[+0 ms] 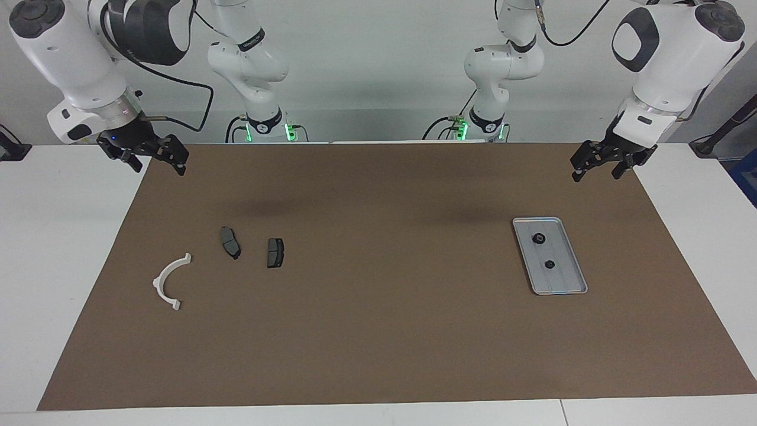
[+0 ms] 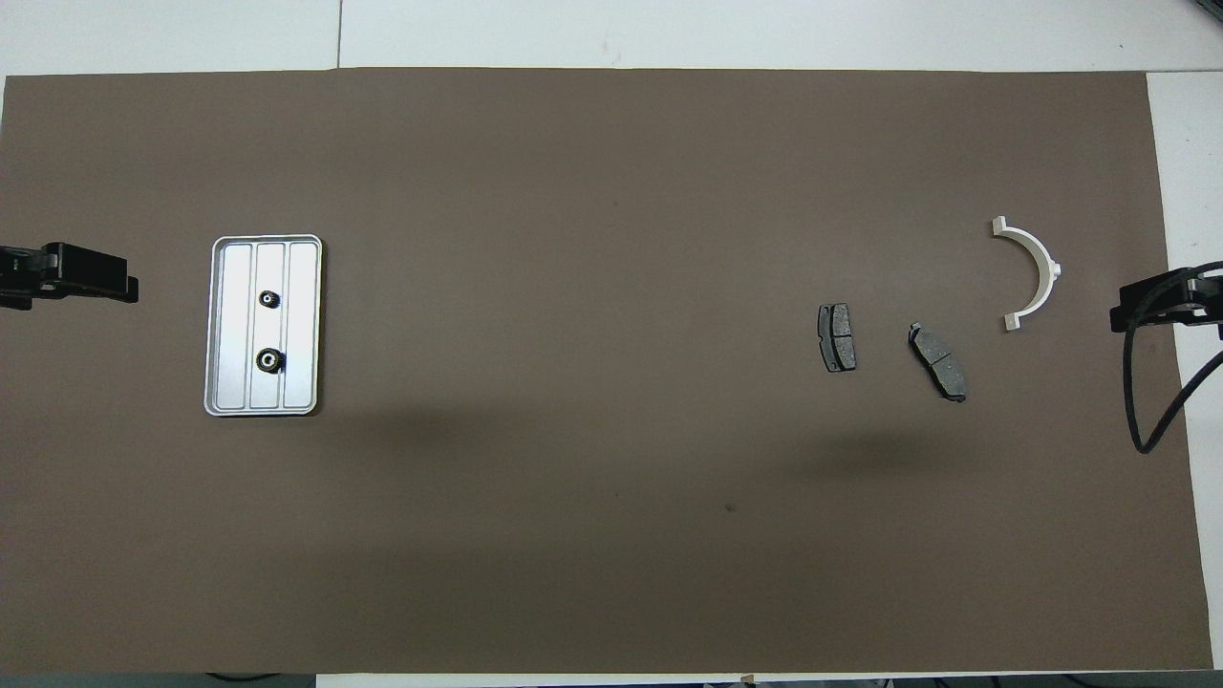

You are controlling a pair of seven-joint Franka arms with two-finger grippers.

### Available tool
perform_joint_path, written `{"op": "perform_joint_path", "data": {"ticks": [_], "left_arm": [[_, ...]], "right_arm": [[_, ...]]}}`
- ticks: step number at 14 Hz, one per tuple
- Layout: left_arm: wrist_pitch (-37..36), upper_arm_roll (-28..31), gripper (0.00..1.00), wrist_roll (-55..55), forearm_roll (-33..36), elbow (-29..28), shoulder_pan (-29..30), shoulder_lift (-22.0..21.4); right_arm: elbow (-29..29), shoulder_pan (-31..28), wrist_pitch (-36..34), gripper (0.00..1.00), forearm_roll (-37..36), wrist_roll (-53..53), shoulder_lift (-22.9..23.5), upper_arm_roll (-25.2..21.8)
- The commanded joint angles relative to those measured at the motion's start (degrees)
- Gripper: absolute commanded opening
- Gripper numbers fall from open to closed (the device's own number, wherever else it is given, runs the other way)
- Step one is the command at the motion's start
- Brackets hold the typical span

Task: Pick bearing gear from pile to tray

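Observation:
The silver ribbed tray lies on the brown mat toward the left arm's end. Two small black bearing gears sit in it, one nearer the robots than the other. The pile lies toward the right arm's end: a white half-ring bracket and two dark brake pads. My left gripper hangs open and holds nothing, over the mat's edge beside the tray. My right gripper hangs open and holds nothing, over the mat's edge beside the pile.
The brown mat covers most of the white table. A black cable loops down from the right arm over the mat's edge.

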Motion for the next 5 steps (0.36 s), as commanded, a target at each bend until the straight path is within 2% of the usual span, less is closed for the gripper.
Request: {"op": "perform_joint_path", "data": {"ticks": [1, 5], "left_arm": [[-1.77, -1.00, 1.00, 0.87, 0.59, 2.10, 1.02, 0.99], [-1.94, -0.92, 1.00, 0.87, 0.59, 1.93, 1.02, 0.82]], "right_arm": [[-1.63, -1.01, 1.30, 1.00, 0.23, -2.13, -1.20, 0.42], [-1.54, -0.83, 1.30, 1.00, 0.23, -2.04, -1.20, 0.42]]}}
